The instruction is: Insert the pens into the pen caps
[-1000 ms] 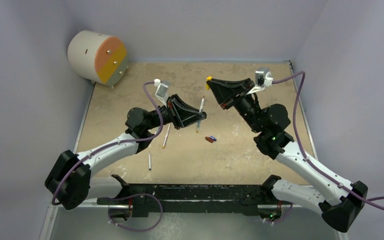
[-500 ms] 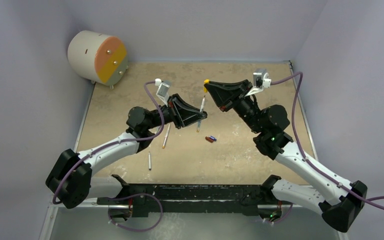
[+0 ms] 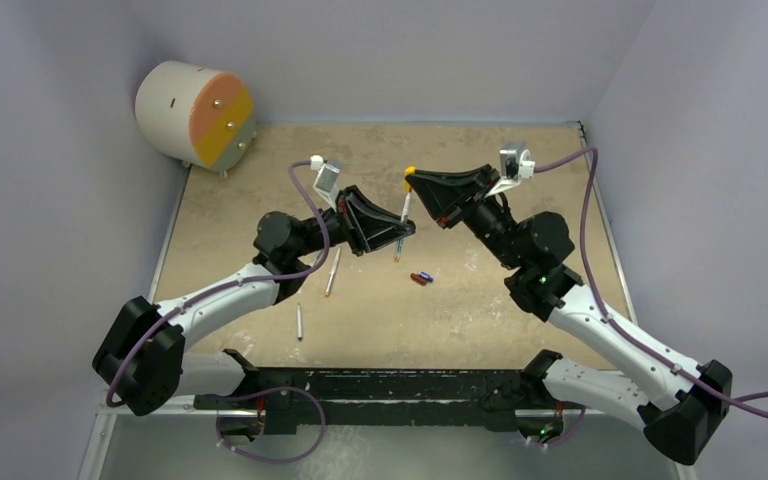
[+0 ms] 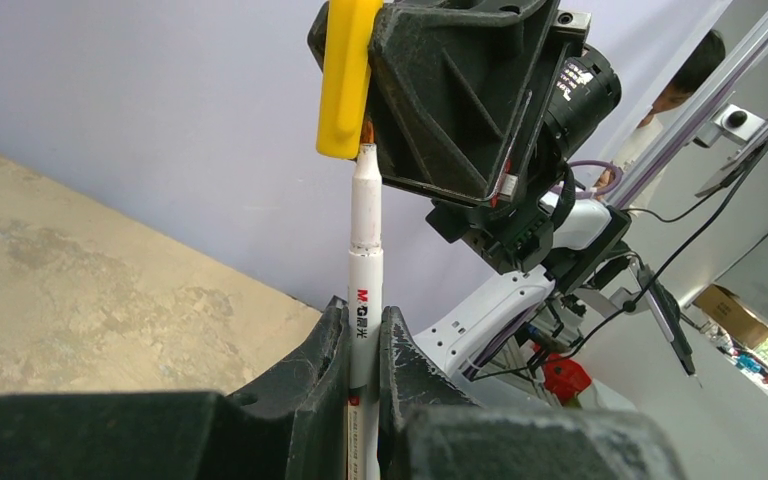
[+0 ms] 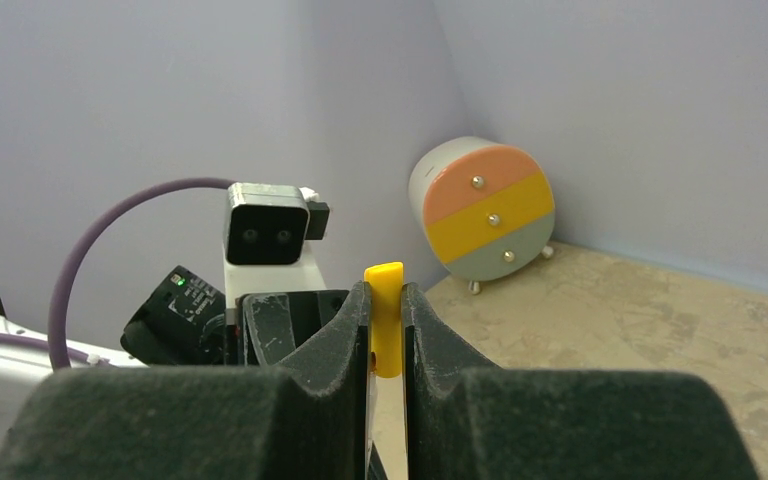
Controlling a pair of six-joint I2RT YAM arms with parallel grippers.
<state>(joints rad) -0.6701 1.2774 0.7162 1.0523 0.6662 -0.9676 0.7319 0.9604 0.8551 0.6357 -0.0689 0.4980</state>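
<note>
Tan desk (image 3: 520, 170), purple walls. Top view: left pincer (image 3: 405, 228) clamped on a pen (image 3: 404, 207), which points up toward right pincer (image 3: 412, 178). That one pinches the yellow cap (image 3: 411, 171). Blue and red-brown caps (image 3: 421, 278) lie on desk just nearward of left pincer, two loose pens (image 3: 333, 272) to its left. Left wrist: pen nib at cap's lower end; can't tell if it's inside. Right wrist: fingers closed tight on yellow cap, drawer drum (image 5: 485, 205) beyond.
</note>
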